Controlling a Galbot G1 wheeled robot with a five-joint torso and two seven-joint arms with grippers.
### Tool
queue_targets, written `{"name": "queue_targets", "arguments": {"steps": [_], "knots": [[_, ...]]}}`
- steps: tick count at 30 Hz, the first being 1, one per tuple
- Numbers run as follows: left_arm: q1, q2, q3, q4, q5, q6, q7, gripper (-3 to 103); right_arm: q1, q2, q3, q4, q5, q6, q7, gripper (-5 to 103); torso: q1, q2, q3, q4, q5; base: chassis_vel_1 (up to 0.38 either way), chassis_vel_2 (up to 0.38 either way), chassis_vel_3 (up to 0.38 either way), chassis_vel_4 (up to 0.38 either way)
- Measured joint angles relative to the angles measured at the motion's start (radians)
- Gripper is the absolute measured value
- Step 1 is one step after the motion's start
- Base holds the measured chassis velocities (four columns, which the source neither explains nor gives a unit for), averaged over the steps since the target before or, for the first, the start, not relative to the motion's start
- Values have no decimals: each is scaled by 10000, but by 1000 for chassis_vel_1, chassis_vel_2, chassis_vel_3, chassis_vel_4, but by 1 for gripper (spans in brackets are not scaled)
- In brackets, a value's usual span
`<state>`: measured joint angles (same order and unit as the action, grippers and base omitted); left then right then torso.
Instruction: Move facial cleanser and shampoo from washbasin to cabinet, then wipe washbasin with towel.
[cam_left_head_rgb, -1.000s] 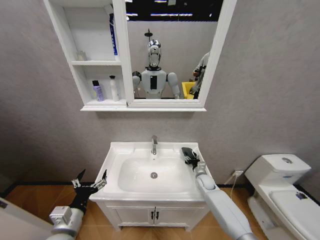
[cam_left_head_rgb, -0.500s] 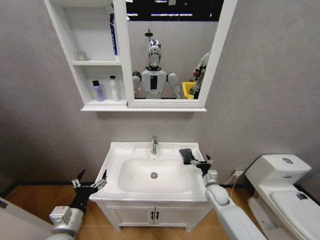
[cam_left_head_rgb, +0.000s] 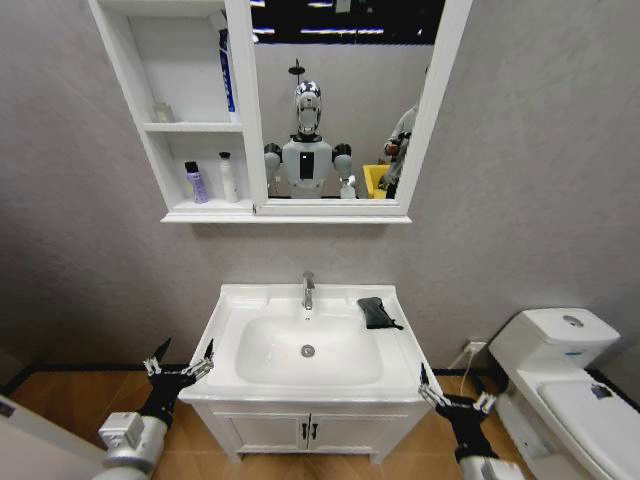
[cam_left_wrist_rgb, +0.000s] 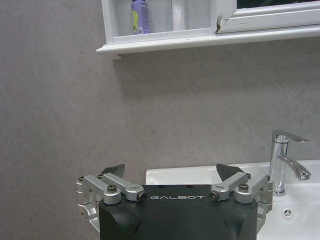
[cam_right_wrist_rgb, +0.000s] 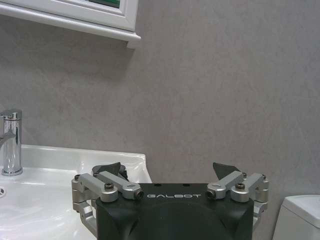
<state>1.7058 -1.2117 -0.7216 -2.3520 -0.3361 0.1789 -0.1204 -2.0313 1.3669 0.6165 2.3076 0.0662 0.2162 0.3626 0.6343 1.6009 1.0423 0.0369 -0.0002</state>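
The white washbasin (cam_left_head_rgb: 232, 306) with its chrome tap (cam_left_head_rgb: 308, 289) stands in the middle of the head view. A small dark towel (cam_left_head_rgb: 375, 312) lies on its back right rim. On the lower shelf of the cabinet (cam_left_head_rgb: 150, 126) stand a purple bottle (cam_left_head_rgb: 196, 183) and a white bottle (cam_left_head_rgb: 229, 177); which is the facial cleanser and which the shampoo I cannot tell. My left gripper (cam_left_head_rgb: 180, 368) (cam_left_wrist_rgb: 170, 170) hangs open, low beside the basin's left front corner. My right gripper (cam_left_head_rgb: 455, 395) (cam_right_wrist_rgb: 167, 170) is open and empty, low by the right front corner.
A white toilet (cam_left_head_rgb: 565, 375) stands close on the right. Below the basin is a two-door vanity (cam_left_head_rgb: 310, 430). The mirror (cam_left_head_rgb: 335, 100) reflects me. A blue item (cam_left_head_rgb: 228, 70) stands on the cabinet's upper shelf. Grey wall is behind everything.
My right gripper has let go of the towel on the basin's right rim and drawn back down to the right front corner. The towel stays on the rim. The left arm has not moved.
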Motion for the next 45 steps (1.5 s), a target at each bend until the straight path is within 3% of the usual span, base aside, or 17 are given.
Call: {"name": "queue_targets", "arguments": {"steps": [8, 21, 45], "knots": [[0, 0, 0, 0, 0, 0, 0, 100, -440, 230, -172, 281, -236, 186, 205, 100, 2, -3, 2, 3, 2, 0, 0, 0, 0], [0, 0, 0, 0, 0, 0, 0, 100, 201, 87, -234, 1352, 242, -1132, 122, 100, 3, -3, 2, 1, 2, 0, 0, 0, 0], [0, 0, 0, -1, 0, 0, 0, 100, 244, 70, -232, 1330, 265, -1179, 109, 100, 6, -6, 3, 1, 2, 3, -7, -5, 3]]}}
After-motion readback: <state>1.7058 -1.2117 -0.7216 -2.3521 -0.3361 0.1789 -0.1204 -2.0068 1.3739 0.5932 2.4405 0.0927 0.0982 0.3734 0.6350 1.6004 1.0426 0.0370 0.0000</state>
